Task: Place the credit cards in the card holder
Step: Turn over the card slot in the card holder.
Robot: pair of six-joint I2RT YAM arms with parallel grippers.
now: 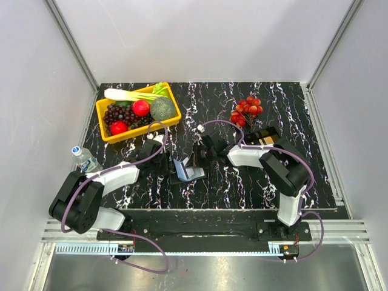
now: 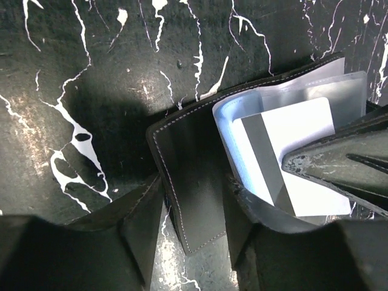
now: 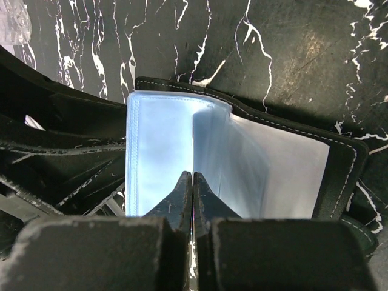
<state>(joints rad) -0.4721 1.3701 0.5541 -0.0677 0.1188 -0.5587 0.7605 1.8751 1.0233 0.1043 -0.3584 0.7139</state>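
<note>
The card holder (image 1: pixel 183 168) stands open on the black marble table, pale blue-grey sleeves showing inside. In the left wrist view my left gripper (image 2: pixel 193 203) has its fingers on either side of the holder's black cover (image 2: pixel 194 151), which is raised off the table. My right gripper (image 1: pixel 197 159) is shut on a credit card (image 2: pixel 297 130), white with a grey stripe, partly inside a clear sleeve. In the right wrist view the right gripper (image 3: pixel 193 177) points into the sleeves (image 3: pixel 160 139) and the card shows only as a thin edge between the fingers.
A black tray (image 1: pixel 262 136) with tan contents sits right of the right gripper. Red grapes (image 1: pixel 247 109) lie behind it. A yellow basket (image 1: pixel 145 129) of fruit and vegetables stands at the back left. A water bottle (image 1: pixel 85 159) stands by the left arm.
</note>
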